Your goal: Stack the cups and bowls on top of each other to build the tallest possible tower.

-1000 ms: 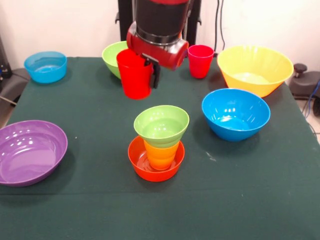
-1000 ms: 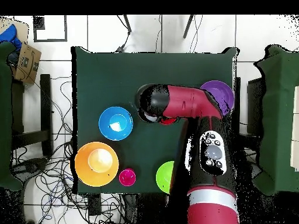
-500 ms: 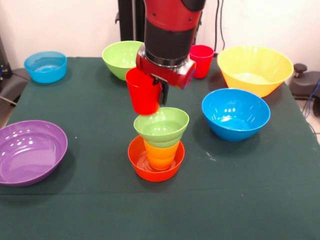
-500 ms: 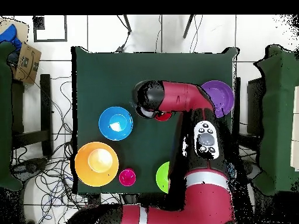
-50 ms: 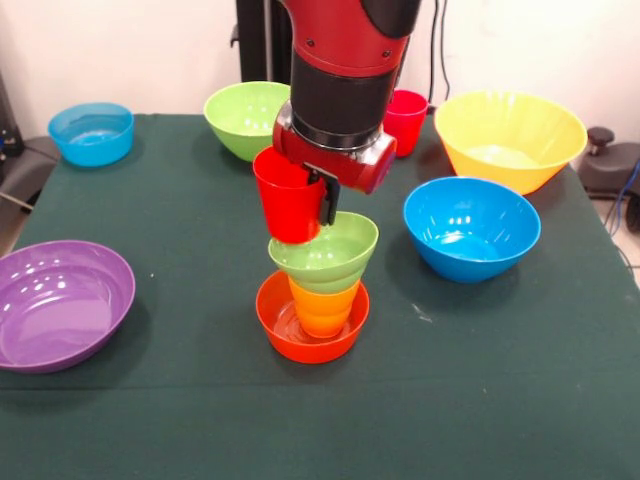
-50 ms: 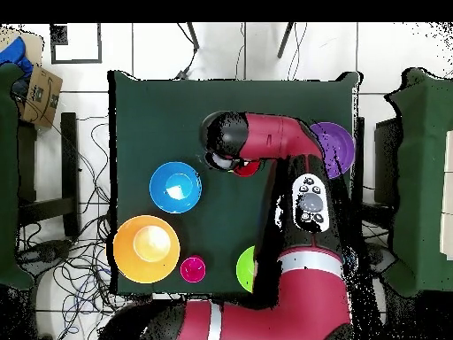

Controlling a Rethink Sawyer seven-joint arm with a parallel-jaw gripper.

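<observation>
My gripper is shut on the rim of the red cup and holds it upright. The cup hangs just over the left rim of the small green bowl. That bowl tops the tower, resting on a yellow-orange cup that stands in a small orange bowl. I cannot tell whether the red cup touches the green bowl. In the overhead view the arm hides the tower, and only a sliver of the red cup shows. A pink-magenta cup stands behind the arm.
Around the tower lie a purple bowl at the left, a small blue bowl at the far left, a green bowl behind, a large yellow bowl and a blue bowl at the right.
The gripper has carried the red cup from beside the far green bowl towards the camera, then a little down and right, onto the tower's left side.
</observation>
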